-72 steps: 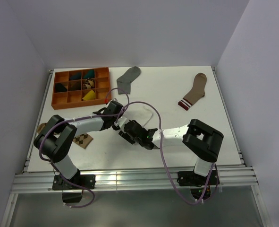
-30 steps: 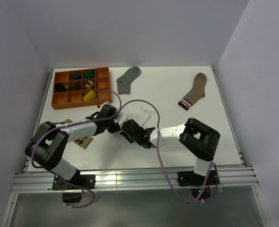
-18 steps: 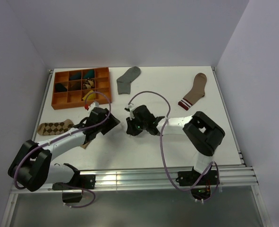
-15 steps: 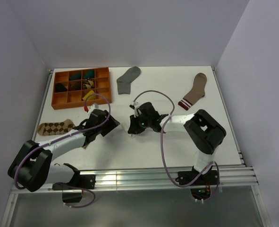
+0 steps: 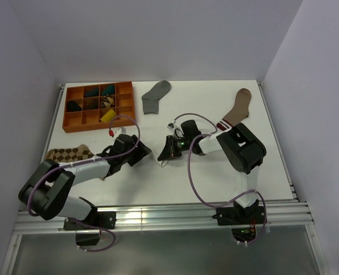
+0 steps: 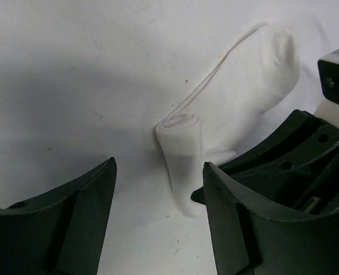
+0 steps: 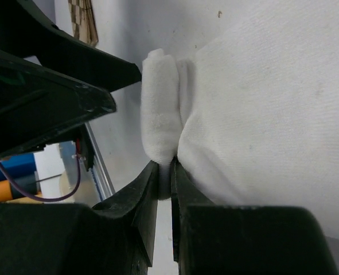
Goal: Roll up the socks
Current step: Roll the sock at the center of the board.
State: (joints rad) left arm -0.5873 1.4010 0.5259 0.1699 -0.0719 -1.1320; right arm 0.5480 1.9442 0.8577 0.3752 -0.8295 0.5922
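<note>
1. Now that the left gripper (image 6: 158,171) has spread its jaws wide and let go, the right gripper (image 7: 164,167) alone stays pinched on the plain white fabric sock (image 6: 183,152).
2. Sock lies mid white table (image 5: 226,172), half rolled, far end flat; rolling looks unfinished.

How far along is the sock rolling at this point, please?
Done: a short roll at one end of the white sock. In hand: the right gripper pinches that sock by the roll, while the left gripper is open near it. Left: rolling the rest, then the grey sock lying flat.
</note>
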